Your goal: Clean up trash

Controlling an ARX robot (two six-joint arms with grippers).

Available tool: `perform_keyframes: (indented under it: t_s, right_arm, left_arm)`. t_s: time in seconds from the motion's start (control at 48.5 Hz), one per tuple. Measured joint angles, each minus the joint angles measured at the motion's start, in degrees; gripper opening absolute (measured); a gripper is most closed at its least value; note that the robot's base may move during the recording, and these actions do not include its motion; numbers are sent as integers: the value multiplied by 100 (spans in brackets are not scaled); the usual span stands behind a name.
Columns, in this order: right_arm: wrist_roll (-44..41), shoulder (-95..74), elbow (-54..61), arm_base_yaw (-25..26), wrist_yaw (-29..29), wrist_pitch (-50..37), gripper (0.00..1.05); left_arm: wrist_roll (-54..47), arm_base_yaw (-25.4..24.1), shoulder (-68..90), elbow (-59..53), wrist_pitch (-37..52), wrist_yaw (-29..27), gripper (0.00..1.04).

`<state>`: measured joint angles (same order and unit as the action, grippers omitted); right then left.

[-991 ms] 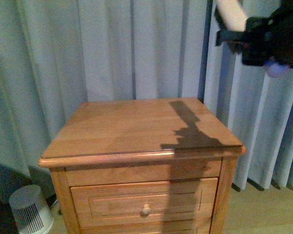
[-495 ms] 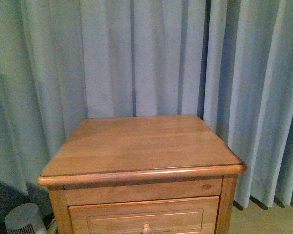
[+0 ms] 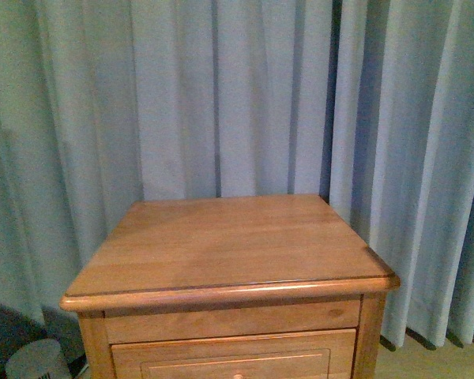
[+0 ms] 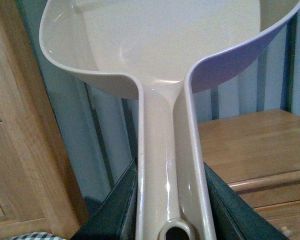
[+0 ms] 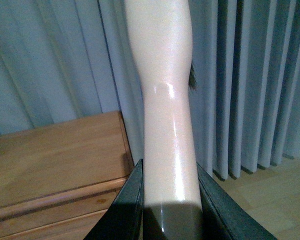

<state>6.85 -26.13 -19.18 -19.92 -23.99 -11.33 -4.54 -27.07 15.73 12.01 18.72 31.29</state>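
Note:
No trash shows in any view; the trash is out of view. In the left wrist view my left gripper (image 4: 171,200) is shut on the handle of the beige dustpan (image 4: 160,45), whose pan looks bare inside. My right gripper (image 5: 169,200) is shut on the pale handle of the brush (image 5: 162,100); a few dark bristles (image 5: 193,80) peek out beside the handle. Neither arm shows in the front view, which holds only the wooden nightstand (image 3: 229,245) with its bare top.
Grey-blue curtains (image 3: 237,95) hang behind the nightstand. A white round fan (image 3: 35,359) stands on the floor at its left. A wooden furniture side (image 4: 20,140) is close beside the dustpan. Light wood floor (image 5: 270,200) lies right of the nightstand.
The right arm with the brush has left the top right of the front view. The nightstand has sunk lower in the frame, so the camera now looks higher.

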Motion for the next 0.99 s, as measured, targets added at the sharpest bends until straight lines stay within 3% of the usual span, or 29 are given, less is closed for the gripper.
perform_keyframes:
  t_s: [0.991]
  right_arm:
    - [0,9,9,-22,-20,9,21]
  left_arm:
    - [22,-20,-31,-11,-4,-9,28]
